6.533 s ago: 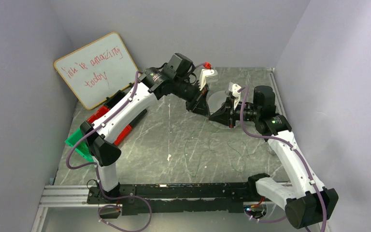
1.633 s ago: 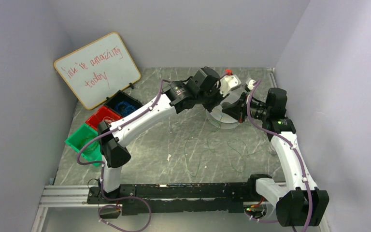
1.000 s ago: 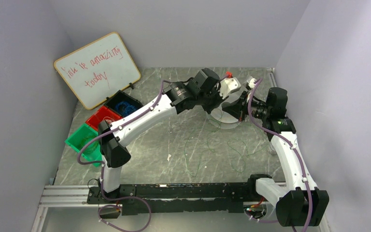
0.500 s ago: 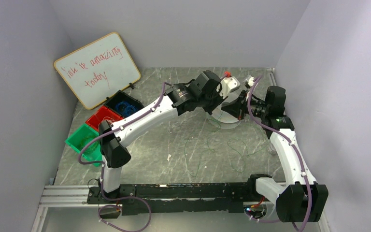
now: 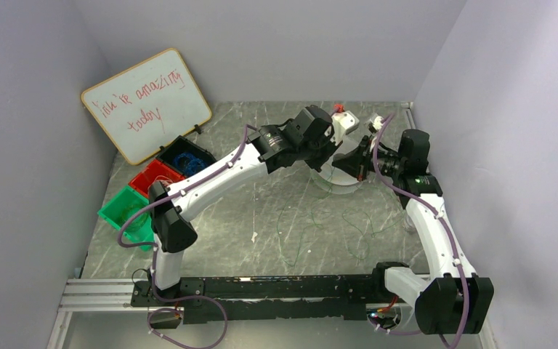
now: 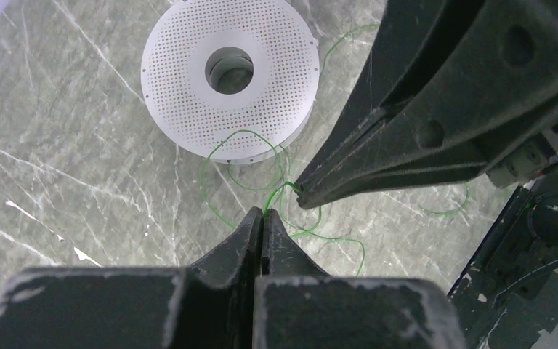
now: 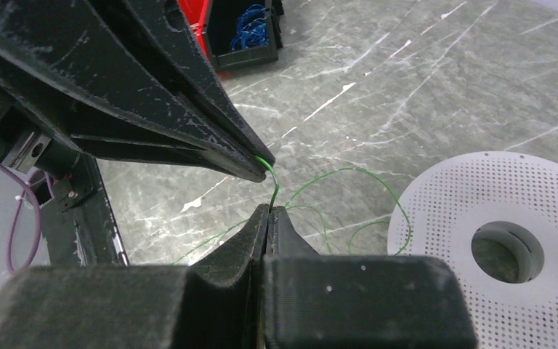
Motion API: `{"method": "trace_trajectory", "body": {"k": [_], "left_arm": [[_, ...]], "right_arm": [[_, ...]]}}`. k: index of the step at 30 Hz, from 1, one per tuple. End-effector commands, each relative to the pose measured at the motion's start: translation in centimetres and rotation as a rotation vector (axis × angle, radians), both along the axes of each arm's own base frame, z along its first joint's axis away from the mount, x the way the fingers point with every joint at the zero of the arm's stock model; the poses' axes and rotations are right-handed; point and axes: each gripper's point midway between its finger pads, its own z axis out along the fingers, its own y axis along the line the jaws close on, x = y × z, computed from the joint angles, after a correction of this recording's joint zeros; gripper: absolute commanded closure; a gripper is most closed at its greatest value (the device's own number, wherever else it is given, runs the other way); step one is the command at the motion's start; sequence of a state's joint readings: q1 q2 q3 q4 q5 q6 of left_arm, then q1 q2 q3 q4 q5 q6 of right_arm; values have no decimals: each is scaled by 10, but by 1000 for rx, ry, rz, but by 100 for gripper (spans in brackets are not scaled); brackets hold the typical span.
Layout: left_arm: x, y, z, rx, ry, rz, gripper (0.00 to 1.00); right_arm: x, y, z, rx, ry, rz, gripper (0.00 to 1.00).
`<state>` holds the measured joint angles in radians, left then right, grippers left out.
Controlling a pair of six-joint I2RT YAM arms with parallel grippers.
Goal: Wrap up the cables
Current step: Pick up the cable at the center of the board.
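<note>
Grey-green marbled stone covers the tabletop (image 5: 261, 218), boxed in by plain lavender walls (image 5: 298, 43). A whiteboard (image 5: 145, 102) with red scrawl leans in the far-left corner. Beside it sit a green bin (image 5: 118, 209), a red bin (image 5: 151, 174) and a black bin (image 5: 185, 156) holding blue coils. Both arms meet at the far side, above a white perforated disc (image 6: 189, 80).

Now the green wire (image 7: 274, 185): a short span runs almost straight from one set of tips to the other, with a small hook at the upper end. Left gripper (image 6: 262, 216) is pressed fully closed, with the wire pinched right at its tips. Right gripper (image 7: 269, 211) is likewise clamped tight on the same strand, its tips just beside the left's. Below the pair, the rest of the wire drops in loose loops past the disc's near rim; whether it touches there, I cannot tell. From there it squiggles across the middle of the table between the arms.
</note>
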<state>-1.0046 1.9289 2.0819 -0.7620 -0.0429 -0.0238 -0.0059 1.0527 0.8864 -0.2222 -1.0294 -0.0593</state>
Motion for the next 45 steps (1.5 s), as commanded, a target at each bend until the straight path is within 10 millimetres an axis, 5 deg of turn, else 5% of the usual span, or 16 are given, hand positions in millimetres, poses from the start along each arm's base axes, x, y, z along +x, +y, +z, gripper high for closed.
{"method": "trace_trajectory", "body": {"k": [1, 14, 27, 34, 40, 42, 45], "left_arm": [[3, -9, 22, -86, 8, 53, 97], [-14, -14, 11, -75, 55, -45, 97], [-14, -4, 21, -77, 29, -36, 94], [-4, 14, 44, -126, 16, -11, 63], [30, 39, 81, -190, -56, 44, 15], [48, 46, 75, -136, -147, 52, 7], [77, 50, 39, -9, -254, 83, 6]], "right_arm": [[-5, 11, 16, 17, -66, 65, 100], [-3, 9, 20, 14, -84, 40, 100], [0, -2, 27, 11, -102, -5, 100], [3, -17, 34, 15, -117, -58, 100], [5, -42, 44, 21, -132, -137, 100], [4, -53, 50, 23, -144, -174, 100], [1, -67, 60, 20, -171, -222, 100]]}}
